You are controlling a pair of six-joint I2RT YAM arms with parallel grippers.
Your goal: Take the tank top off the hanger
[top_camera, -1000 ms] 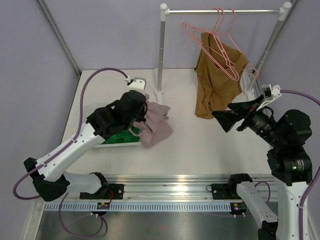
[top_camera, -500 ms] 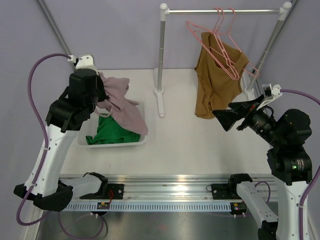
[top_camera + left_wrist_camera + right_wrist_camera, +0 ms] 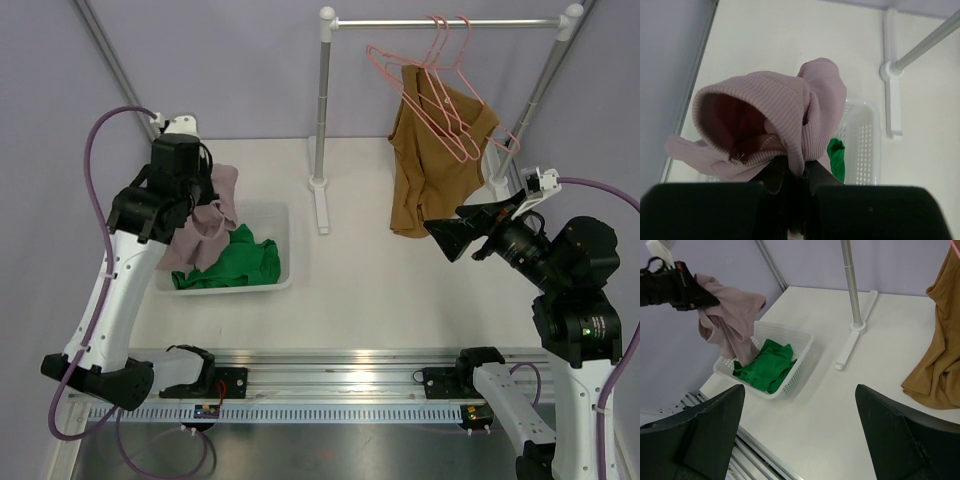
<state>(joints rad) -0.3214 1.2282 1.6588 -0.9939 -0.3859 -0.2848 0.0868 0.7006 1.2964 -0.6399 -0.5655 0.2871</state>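
Left gripper (image 3: 794, 166), pinched shut on the mauve ribbed garment (image 3: 790, 110), is swinging it up and leftward from the white basket's (image 3: 283, 216) right side. Right gripper (image 3: 452, 233) is waiting, spread wide, beside the brown tank top (image 3: 430, 170), which is hanging untouched on its pink hanger (image 3: 441, 108), so its removal hasn't begun.

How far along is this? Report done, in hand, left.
Done: green top lies in the basket. In hand: pink top, pinched in the shut left claw above the basket. Left: the tank top hangs on its hanger; the right claw is open near it, not touching.
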